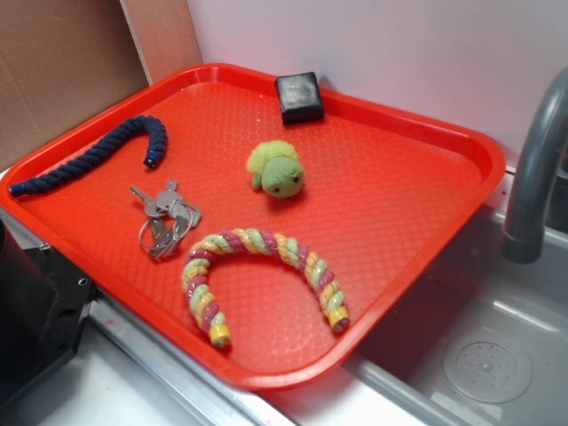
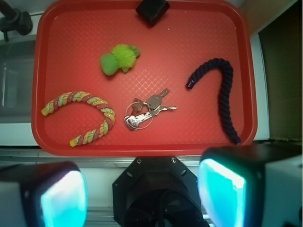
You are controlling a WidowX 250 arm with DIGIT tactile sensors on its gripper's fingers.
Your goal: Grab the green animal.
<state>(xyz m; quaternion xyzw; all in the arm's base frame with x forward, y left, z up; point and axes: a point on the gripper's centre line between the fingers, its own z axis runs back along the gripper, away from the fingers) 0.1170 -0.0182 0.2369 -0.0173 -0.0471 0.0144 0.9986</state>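
Gripper: wrist view shows two finger pads, one at the lower left and one at the lower right, well apart with nothing between them. Spread wide, empty. It sits off the near edge of the red tray, well back from everything on it. In the exterior view the gripper itself is not visible; only a dark block of hardware shows at the lower left, cut off by the frame.

Nearest the gripper, by the near edge: bunch of keys on a ring, about mid-tray. To one side of it, the curved pink-yellow-green rope; to the other side, the dark blue rope, running along the tray's side edge.

Green animal: lies on the far half of the tray, apart from all other items, between the keys and the black box at the far edge. In the exterior view the green animal faces the camera, two dark eyes visible.

Progress: nothing done yet, by my reading. No contact, no approach. Left: travel over the keys, descend, close, lift.

Hard to make out: the black box is cropped in the wrist view; the animal's face is not visible there. Grey faucet and sink are only partly in frame.
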